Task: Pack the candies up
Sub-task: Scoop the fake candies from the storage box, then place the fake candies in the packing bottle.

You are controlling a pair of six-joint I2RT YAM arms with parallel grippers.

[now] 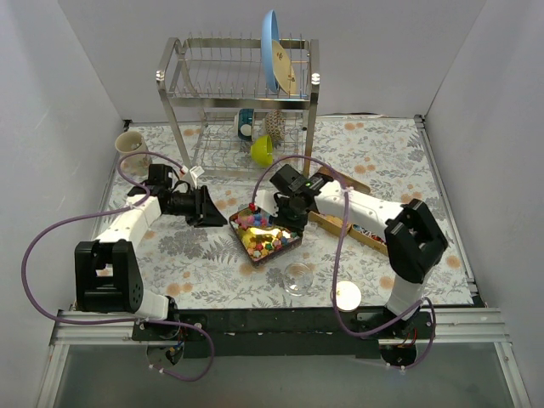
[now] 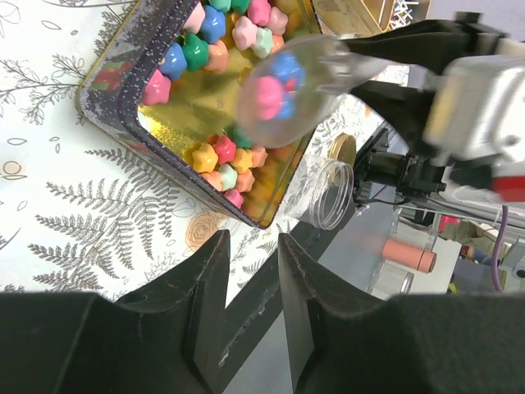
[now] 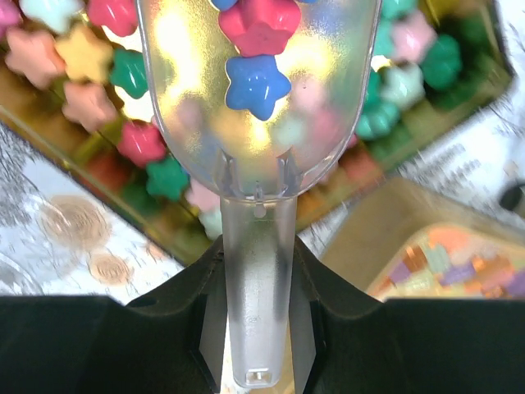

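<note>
Tablecloth: a fern-and-flower print cloth (image 1: 204,263) covers the table, with pale walls on three sides.
Front edge: the gold lid (image 1: 347,297) lies flat, and the clear jar (image 1: 297,278) stands near it on its left with its mouth open. I can see nothing inside it.
Left gripper (image 2: 250,254): my jaws stand apart and hold nothing. They are just beside the tin's left edge.
Tin (image 2: 123,107): dark outside and gold inside, it sits mid-table between my two arms.
Candies (image 2: 221,152): small star-shaped pieces in pink, green, blue, yellow and peach. Most lie loose in the tin, and a pink one and some blue ones (image 3: 257,84) ride in the scoop.
Right gripper (image 3: 257,271): my jaws are clamped on the handle of the clear plastic scoop (image 3: 254,139), with its bowl over the tin.
Handling, my guess: the candies look light, hard and smooth, so they would roll and scatter easily, and each is too small to pinch on its own. Better to take them by the scoop and keep its bowl level so they don't slide off the lip.
Wooden tray (image 1: 361,229): under my right arm, it holds more coloured pieces.
Far end: the dish rack (image 1: 238,93) holds a blue plate (image 1: 272,51).
</note>
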